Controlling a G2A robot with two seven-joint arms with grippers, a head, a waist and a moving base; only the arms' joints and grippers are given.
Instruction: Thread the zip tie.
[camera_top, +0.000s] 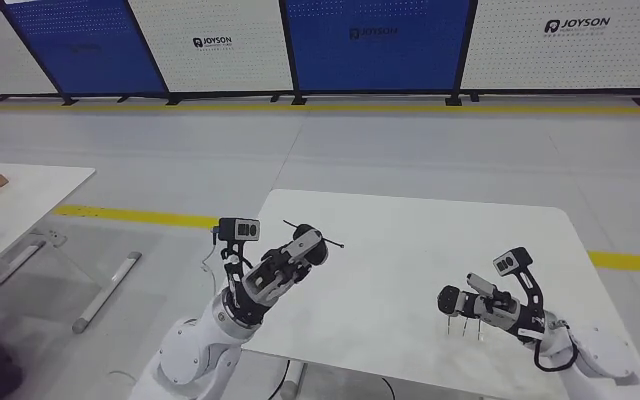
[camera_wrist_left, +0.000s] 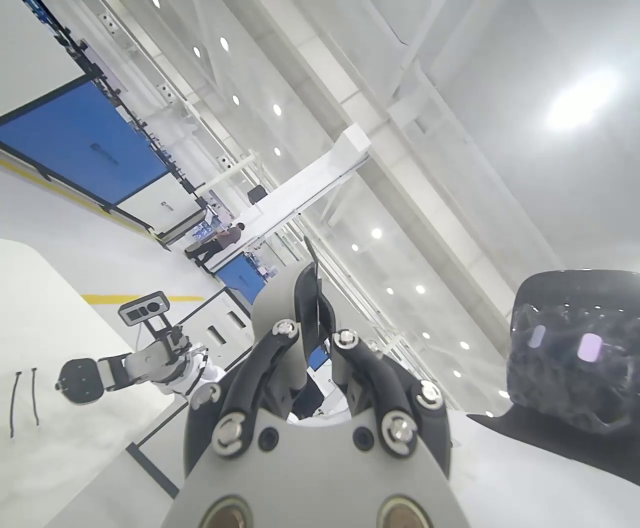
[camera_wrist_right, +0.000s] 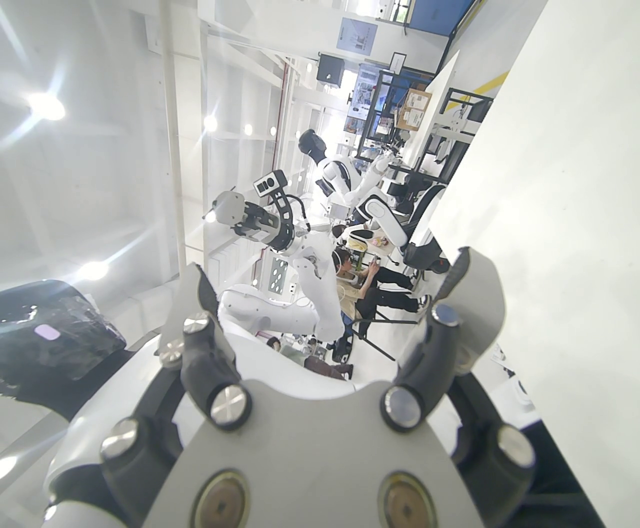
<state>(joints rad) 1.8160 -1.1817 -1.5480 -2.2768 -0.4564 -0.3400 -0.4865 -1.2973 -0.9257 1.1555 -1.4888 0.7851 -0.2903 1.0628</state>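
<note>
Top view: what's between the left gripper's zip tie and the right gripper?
Nothing: the top view shows bare table between the zip tie held in the left gripper and the open right gripper.

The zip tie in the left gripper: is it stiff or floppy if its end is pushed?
Probably springy, not limp: the zip tie sticks out straight from both sides of the left gripper without drooping. Being thin, it likely bends or swivels when pushed.
</note>
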